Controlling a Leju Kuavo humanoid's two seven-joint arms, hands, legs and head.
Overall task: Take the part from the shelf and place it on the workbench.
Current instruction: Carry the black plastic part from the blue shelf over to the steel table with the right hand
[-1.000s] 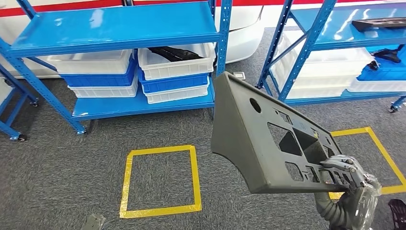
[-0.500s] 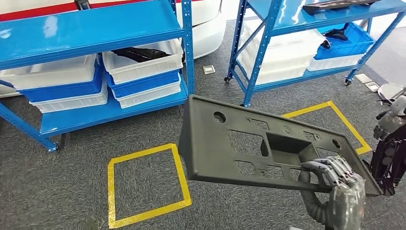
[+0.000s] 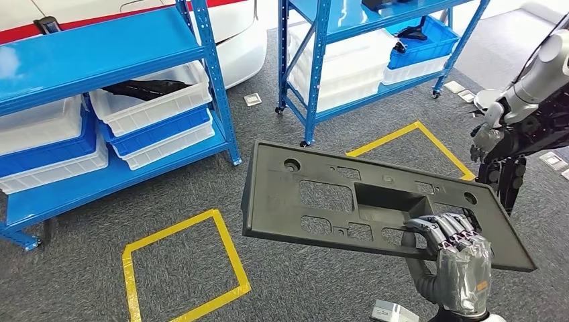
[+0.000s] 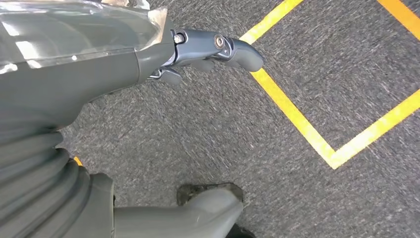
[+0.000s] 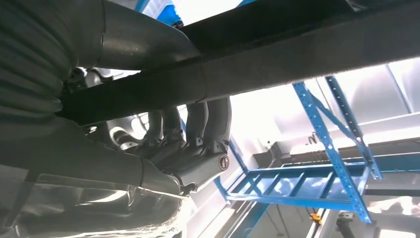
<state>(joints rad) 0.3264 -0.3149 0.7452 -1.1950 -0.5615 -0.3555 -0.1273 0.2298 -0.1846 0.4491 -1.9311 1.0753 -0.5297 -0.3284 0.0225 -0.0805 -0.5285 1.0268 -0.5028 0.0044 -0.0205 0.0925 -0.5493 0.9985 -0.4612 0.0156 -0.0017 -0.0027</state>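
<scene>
The part is a big, flat, dark grey plastic panel with many holes cut in it. It is up in the air above the floor, lying almost flat and tipped a little. The right robot hand grips its near edge.

This is a factory or parts-warehouse floor. Blue steel racks on castors stand on grey carpet. The near rack holds stacked white and blue bins, one with a dark moulded piece in it. Beside it, a second rack carries more bins and black parts. Behind the racks sits a white car body with a red stripe. Yellow tape squares mark standing spots on the carpet in front of the racks. Another humanoid robot stands right of the second rack.
</scene>
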